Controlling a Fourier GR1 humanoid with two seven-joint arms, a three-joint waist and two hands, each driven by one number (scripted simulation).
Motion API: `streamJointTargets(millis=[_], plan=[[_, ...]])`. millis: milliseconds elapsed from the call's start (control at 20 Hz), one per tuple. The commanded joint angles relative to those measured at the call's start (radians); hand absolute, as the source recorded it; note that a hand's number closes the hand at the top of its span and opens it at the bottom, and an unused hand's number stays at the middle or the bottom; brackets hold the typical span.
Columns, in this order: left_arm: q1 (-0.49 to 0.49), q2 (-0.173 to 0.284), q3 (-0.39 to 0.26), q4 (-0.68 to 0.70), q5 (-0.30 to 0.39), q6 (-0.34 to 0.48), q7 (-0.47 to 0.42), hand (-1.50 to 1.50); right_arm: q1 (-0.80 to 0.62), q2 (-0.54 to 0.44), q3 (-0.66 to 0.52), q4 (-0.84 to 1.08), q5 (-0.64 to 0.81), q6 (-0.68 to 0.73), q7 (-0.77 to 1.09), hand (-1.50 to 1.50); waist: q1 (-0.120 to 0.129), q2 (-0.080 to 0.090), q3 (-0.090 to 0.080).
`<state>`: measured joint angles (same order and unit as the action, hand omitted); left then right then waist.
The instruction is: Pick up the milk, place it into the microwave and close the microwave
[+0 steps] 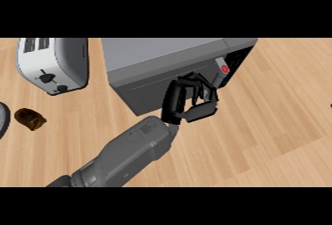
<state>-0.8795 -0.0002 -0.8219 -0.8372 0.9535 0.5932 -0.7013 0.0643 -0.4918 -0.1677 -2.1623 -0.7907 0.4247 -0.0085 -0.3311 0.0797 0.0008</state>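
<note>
Grey steel fills the middle of our view — the microwave (170, 66) stands on the pale wooden bench (272, 123), its door (165, 90) looking swung nearly to, with the black control panel and a red mark showing at its right end. One hand (190, 100) is raised against the door's front, and since only a single forearm comes in from the lower left we cannot say for sure which side it belongs to; by its place in the view we take it for the left. Its fingers (174, 99) are curled inward with the thumb below, and we see nothing held between them. The milk does not show anywhere on the bench, so we judge it is already inside, hidden by the door — though we cannot confirm that. A carton would be light, with walls that give under a squeeze, best taken across its flat sides at mid-height. To the left stand a silver toaster (52, 63) and a small brown pastry (30, 118). The other hand is out of view.
</note>
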Motion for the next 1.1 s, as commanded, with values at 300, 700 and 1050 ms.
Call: streamJointTargets(millis=[300, 700, 1050], plan=[[-0.091, 0.0, 0.025, 0.105, 0.046, -0.024, 0.022, 1.5, -0.018, -0.034, -0.005, 0.001, -0.07, 0.025, 0.023, -1.5, -0.011, 0.013, 0.0], [-0.091, 0.0, 0.024, 0.111, 0.075, -0.029, 0.0, 1.5, -0.026, -0.068, -0.03, 0.017, -0.095, 0.032, 0.042, -1.5, -0.006, 0.016, -0.001], [-0.113, 0.0, -0.043, 0.158, 0.053, -0.027, 0.016, 1.5, -0.04, -0.077, -0.02, 0.011, -0.154, 0.063, 0.042, -1.5, -0.011, 0.012, 0.004]])
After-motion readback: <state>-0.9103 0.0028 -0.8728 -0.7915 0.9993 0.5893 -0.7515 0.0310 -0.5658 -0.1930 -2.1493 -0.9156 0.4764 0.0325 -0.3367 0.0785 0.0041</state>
